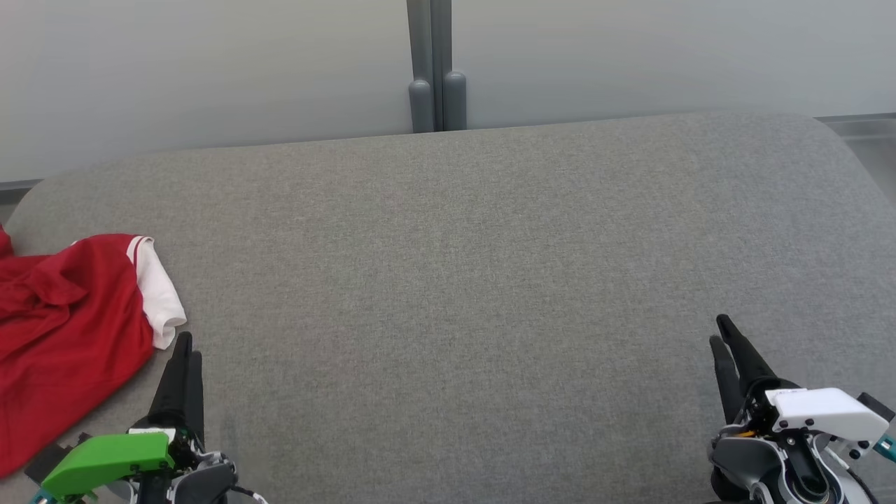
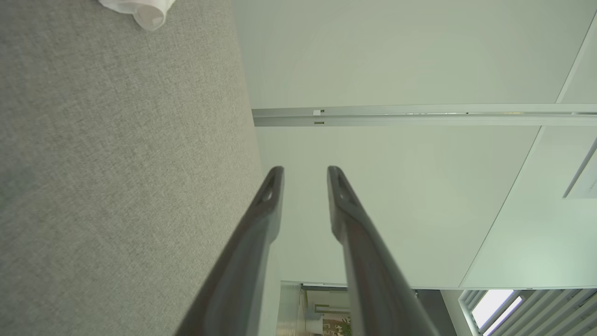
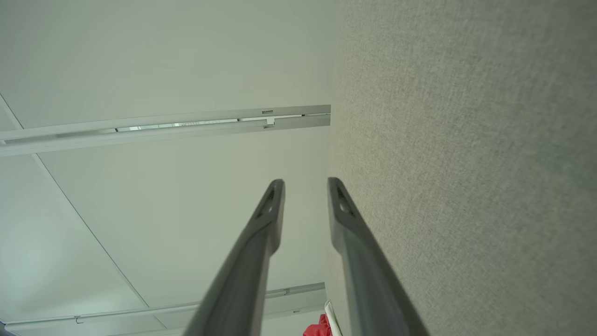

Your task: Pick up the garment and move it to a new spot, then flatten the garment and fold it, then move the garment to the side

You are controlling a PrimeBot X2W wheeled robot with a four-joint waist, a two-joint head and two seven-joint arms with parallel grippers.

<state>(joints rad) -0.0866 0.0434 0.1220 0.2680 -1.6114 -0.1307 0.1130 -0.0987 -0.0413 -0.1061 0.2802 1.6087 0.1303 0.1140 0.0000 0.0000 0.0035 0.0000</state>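
Note:
The garment (image 1: 63,329) is a red shirt with a white sleeve cuff, lying crumpled at the left edge of the grey fabric surface (image 1: 448,280). Its white cuff (image 2: 140,9) also shows at the top of the left wrist view, and a red scrap of the garment (image 3: 319,326) at the bottom of the right wrist view. My left gripper (image 1: 185,346) hovers just right of the cuff, open, with a clear gap between its fingers (image 2: 268,196) and nothing in them. At the lower right my right gripper (image 1: 721,332) is open and empty as well, far from the garment.
A pale wall with a grey vertical post (image 1: 434,70) runs behind the surface's far edge. The surface has rounded corners at the far left and far right.

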